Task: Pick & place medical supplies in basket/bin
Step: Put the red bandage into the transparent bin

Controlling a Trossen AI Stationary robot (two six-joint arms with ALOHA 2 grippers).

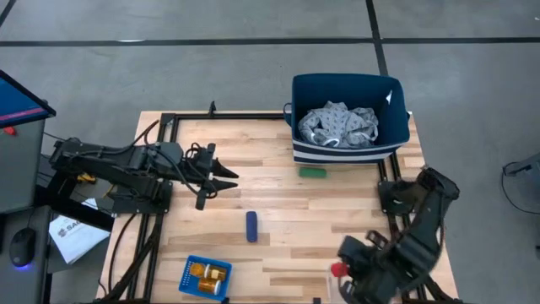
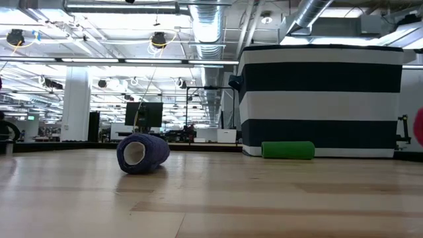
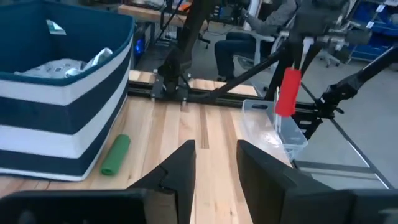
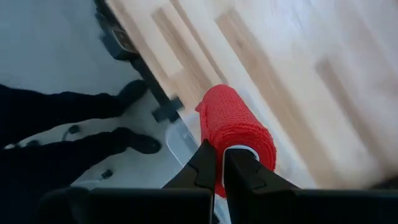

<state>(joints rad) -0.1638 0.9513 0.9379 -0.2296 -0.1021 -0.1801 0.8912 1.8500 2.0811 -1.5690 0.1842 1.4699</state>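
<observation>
Low view: red cylinder (image 2: 420, 127) cut off.

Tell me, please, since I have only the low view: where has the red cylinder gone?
Observer: The right tool holds the red cylinder, lifted near the clear plastic tray.
Operator: Thank you. Is anything inside the striped bin?
Observer: Yes, the grey patterned cloth lies in the navy bin.
Operator: And the left arm?
Observer: The left tool hovers open, empty, away from the dark blue cylinder.
</observation>
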